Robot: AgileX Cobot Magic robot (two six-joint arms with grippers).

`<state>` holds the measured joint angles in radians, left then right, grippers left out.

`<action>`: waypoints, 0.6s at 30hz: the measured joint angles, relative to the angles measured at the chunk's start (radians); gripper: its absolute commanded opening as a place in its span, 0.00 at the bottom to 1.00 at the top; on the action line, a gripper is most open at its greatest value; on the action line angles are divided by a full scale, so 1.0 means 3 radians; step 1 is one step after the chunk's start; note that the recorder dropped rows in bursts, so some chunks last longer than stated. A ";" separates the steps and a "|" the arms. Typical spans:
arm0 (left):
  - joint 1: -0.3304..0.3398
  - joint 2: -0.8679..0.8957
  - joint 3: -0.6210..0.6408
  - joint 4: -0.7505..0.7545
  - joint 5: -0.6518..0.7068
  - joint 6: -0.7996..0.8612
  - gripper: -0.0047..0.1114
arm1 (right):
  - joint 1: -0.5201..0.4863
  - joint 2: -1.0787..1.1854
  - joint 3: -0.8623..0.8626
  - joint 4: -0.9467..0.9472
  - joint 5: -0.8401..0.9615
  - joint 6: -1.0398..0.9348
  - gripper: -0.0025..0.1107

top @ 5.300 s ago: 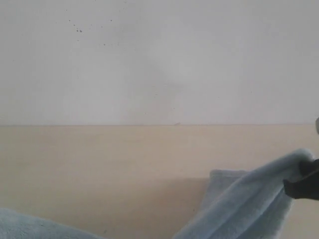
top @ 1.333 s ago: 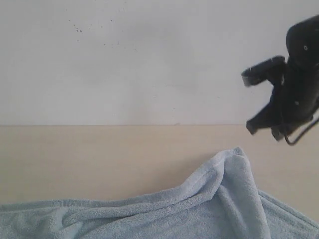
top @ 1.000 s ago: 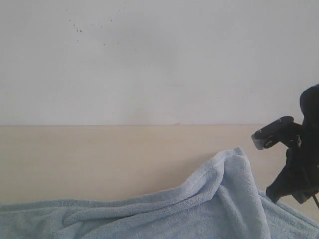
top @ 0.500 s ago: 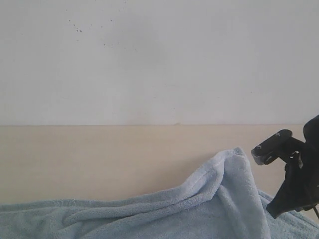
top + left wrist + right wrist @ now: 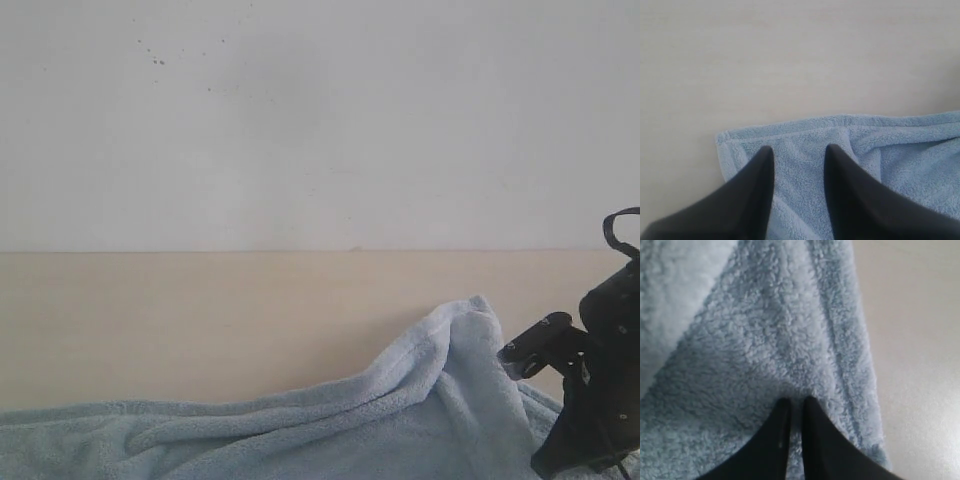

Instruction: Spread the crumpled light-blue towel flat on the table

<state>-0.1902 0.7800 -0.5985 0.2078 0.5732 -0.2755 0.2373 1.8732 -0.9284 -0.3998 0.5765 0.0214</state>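
Observation:
The light-blue towel [image 5: 400, 420] lies along the near part of the table [image 5: 200, 310], with one fold rising to a peak [image 5: 470, 312] at the right. My right arm [image 5: 595, 400] is low beside that fold. In the right wrist view my right gripper [image 5: 797, 401] is shut on a thin pinch of the towel [image 5: 765, 340] near its hemmed edge. In the left wrist view my left gripper [image 5: 800, 150] hangs open high over a flat hemmed corner of the towel [image 5: 805, 130]. The left gripper is outside the exterior view. No white tag shows.
A plain white wall [image 5: 320, 120] with small dark specks stands behind the table's far edge. Bare table [image 5: 790, 60] surrounds the towel corner in the left wrist view, and bare table [image 5: 915, 340] lies beside the towel's hem in the right wrist view.
The right arm has come down from high in front of the wall to the towel's right side. The towel, held up earlier, now lies still on the table.

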 measured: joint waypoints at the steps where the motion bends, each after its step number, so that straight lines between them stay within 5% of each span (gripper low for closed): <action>1: 0.0000 0.0000 0.0000 0.0000 0.0000 0.0000 0.32 | 0.0000 0.0000 0.0000 -0.0006 -0.0022 0.0009 0.10; 11: 0.0000 0.0000 0.0000 0.0000 0.0007 0.0013 0.32 | -0.0057 0.0000 0.0000 -0.0027 0.0014 0.0068 0.10; 18: 0.0000 0.0000 0.0000 0.0000 0.0014 0.0014 0.32 | -0.0465 -0.0119 0.0279 -0.0013 0.0168 0.0260 0.10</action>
<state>-0.1902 0.7800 -0.5985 0.2078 0.5773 -0.2711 0.0978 1.8377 -0.8447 -0.4036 0.6269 0.0994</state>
